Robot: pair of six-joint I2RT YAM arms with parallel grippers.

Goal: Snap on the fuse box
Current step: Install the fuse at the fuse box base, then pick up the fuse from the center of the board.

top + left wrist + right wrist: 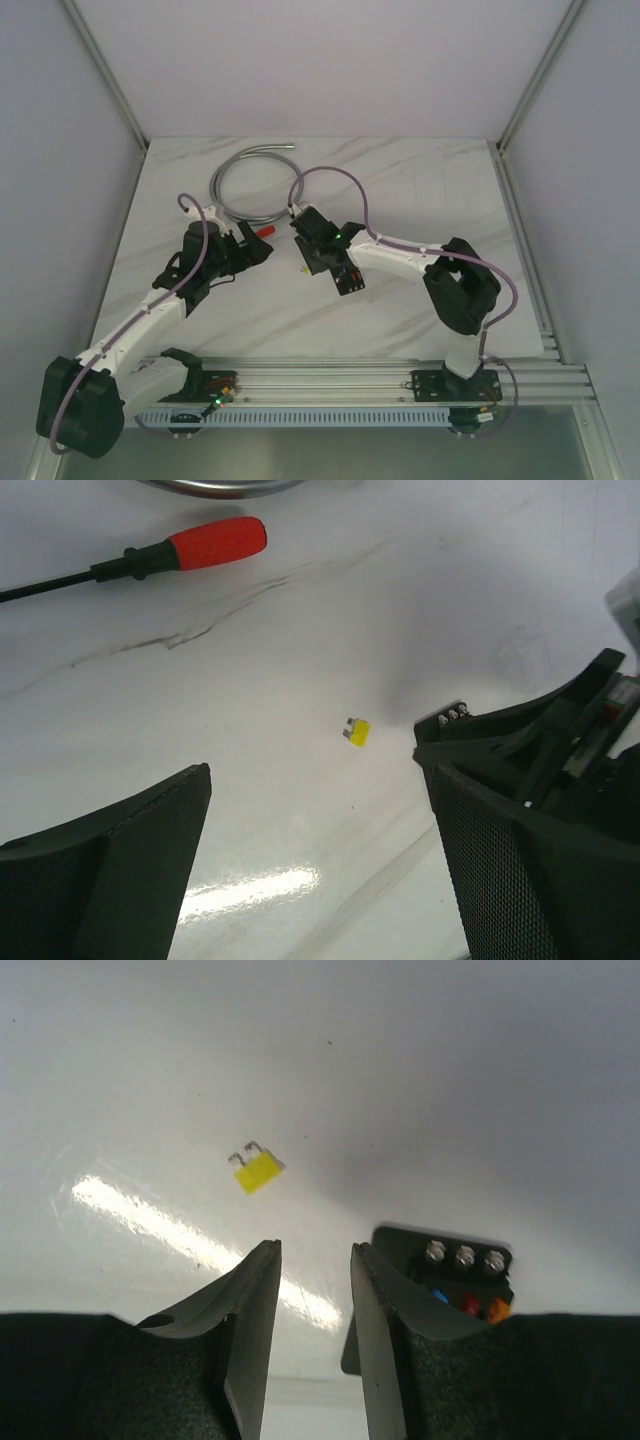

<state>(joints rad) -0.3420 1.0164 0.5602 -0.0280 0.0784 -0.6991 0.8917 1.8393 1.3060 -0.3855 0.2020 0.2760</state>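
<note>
While the fuse box lies flat on the white marbled worktop, both arms lean in over the surface towards it. The right arm rises from its base, folds back at a high elbow and stretches across. Its pincer points steeply down just beside the fuse box without touching it. That pincer's two fingers stand only narrowly parted, with bare worktop showing in the slim gap and nothing held between them.

The left arm runs in a long diagonal from its base and ends well short of the fuse box. Its pincer is tilted down and spread wide, holding nothing.

A coiled grey metal hose lies on the far side of the fuse box, well apart from it. A screwdriver with a red handle rests nearer, between that hose and the fuse box, on the left arm's side.

The fuse box itself is a small black block. In the right wrist view, one corner is hidden behind that pincer's right finger. Three silver terminals sit in a row along its far edge. Below them, a blue fuse, a red fuse and an orange fuse are seated side by side in its slots.

A loose yellow fuse lies on the worktop near the fuse box, apart from it, on the left arm's side, with its two metal legs pointing away from the right pincer.
</note>
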